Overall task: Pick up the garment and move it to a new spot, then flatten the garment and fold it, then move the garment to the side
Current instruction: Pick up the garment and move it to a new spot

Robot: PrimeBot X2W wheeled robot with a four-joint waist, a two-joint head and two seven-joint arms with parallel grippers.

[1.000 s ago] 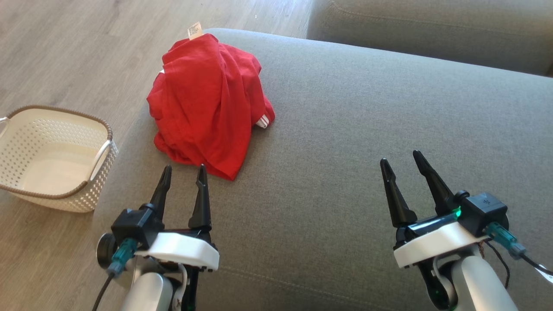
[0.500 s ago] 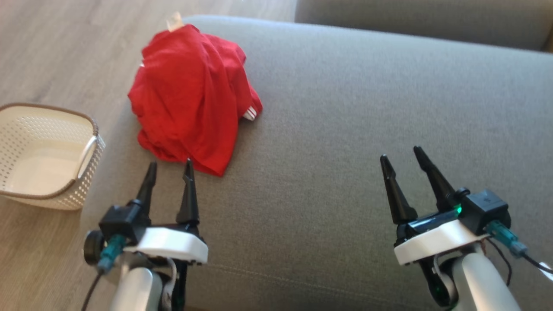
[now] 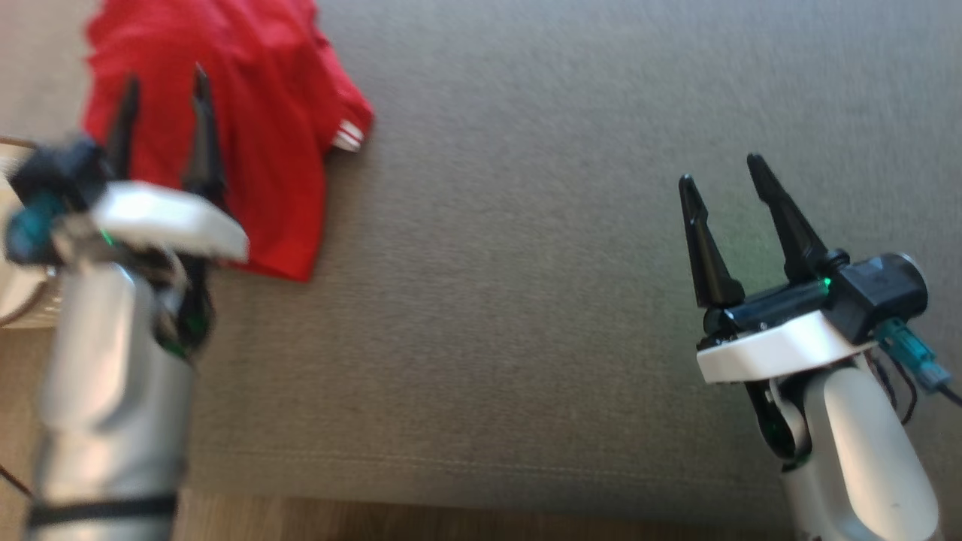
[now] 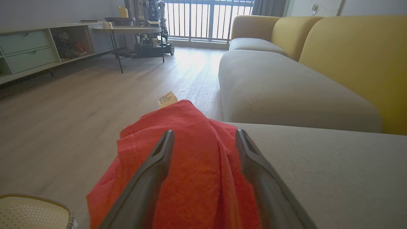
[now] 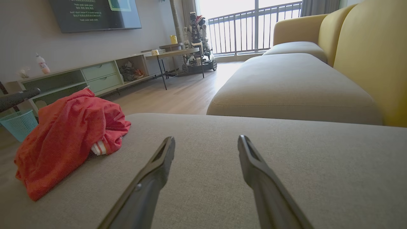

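Observation:
The garment (image 3: 263, 135) is a crumpled red heap with a white-striped cuff, lying at the left end of the grey sofa cushion (image 3: 526, 263). In the left wrist view the garment (image 4: 190, 165) bulges up between and beyond the fingers, a paper tag at its top. My left gripper (image 3: 161, 86) is open, its fingers raised over the near part of the heap. Off to the right, my right gripper (image 3: 725, 169) is open above bare cushion. The right wrist view has the garment (image 5: 63, 140) at its left and the right gripper (image 5: 206, 140) with nothing between its fingers.
A white perforated basket (image 4: 31, 213) stands on the wood floor left of the cushion. A second sofa seat (image 5: 292, 86) with yellow backrests lies beyond. Across the room are a low cabinet (image 5: 79, 76), a side table and a teal basket (image 5: 19, 124).
The head camera has tilted down and shifted, so the whole picture moved. My left gripper has moved forward from the garment's near edge to over the heap. The right gripper stays open.

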